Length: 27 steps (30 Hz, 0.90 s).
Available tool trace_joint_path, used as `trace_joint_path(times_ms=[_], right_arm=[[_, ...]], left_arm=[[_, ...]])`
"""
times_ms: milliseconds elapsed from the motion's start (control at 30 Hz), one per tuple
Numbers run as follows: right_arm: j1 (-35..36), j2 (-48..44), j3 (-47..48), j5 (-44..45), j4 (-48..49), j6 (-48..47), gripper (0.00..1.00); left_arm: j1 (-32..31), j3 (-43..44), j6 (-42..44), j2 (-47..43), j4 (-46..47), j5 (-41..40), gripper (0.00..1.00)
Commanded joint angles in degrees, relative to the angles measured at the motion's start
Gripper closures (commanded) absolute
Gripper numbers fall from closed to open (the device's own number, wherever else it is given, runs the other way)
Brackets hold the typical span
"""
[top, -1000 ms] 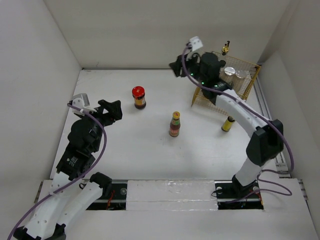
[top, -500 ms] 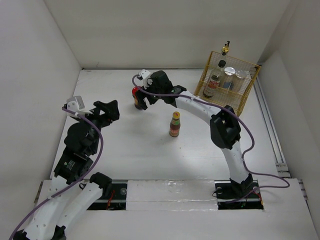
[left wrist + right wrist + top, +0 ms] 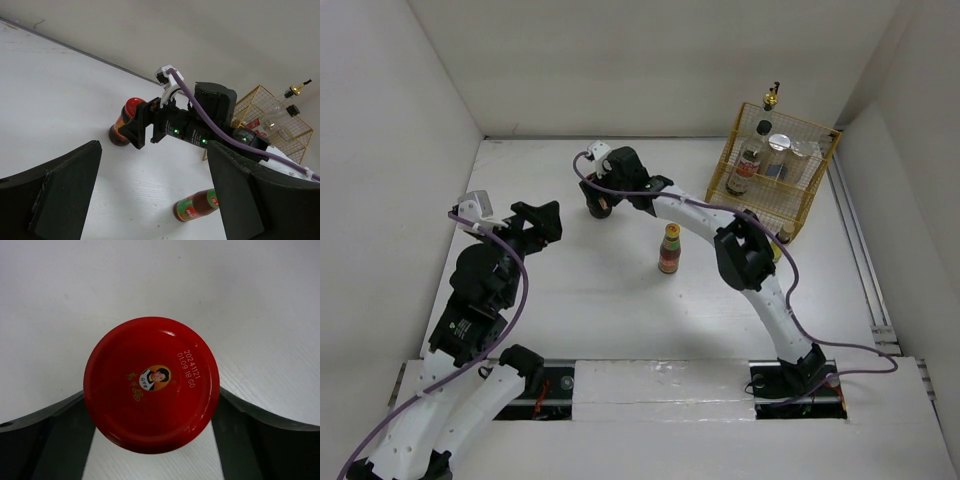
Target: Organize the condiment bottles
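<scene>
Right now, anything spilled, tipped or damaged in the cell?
Nothing stands out. No spills; the yellow-capped bottle stands upright, the red-lidded jar sits intact between the fingers of the right tool, and the bottles in the yellow wire rack stand upright.

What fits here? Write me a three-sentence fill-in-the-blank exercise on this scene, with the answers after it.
1. Between the fingers of the right gripper sits a jar whose lid is ____.
2. The left gripper holds nothing, and its jaws stand ____.
3. Inside the yellow wire rack stands a tall clear bottle whose cap is ____.

Missing words: red; open; black.
</scene>
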Motion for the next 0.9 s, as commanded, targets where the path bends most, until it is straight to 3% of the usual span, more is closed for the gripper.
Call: trace_joint_path(times_ms=[0,100,133,167,367,567,700,867], right_arm=[[1.0,0.1,4.5,1.8,7.1,2.1,0.16],[1.6,-0.5,4.5,2.5,10.1,2.6,0.25],[1.6,-0.5,3.7,2.5,10.9,2.6,0.42],[1.6,-2.0,3.7,3.2,12.2,2.6,0.45],[1.6,-9.4,-2.8,5.0,18.0,2.6,0.48],[-1.6,-24.9,-11.2,1.2,26.7,2.5,0.49],[-6.0,-37.1,-21.4,-1.0,33.4,4.8,0.49],[-14.1,-53.2,-37.6,0.7,33.9,6.7,0.50]], left_arm=[[0.3,-0.1,0.6,0.3,2.5,1.0,0.18],[0.3,-0.1,0.6,0.8,2.5,1.0,0.18],[0.3,-0.1,0.6,0.8,2.5,1.0,0.18],[0.3,-0.1,0.6,0.8,2.5,1.5,0.18],[0.3,-0.1,1.2,0.8,2.5,1.5,0.18],[0.3,-0.1,1.2,0.8,2.5,1.5,0.18],[0.3,-0.1,1.2,0.8,2.5,1.5,0.18],[0.3,-0.1,1.2,1.3,2.5,2.1,0.18]])
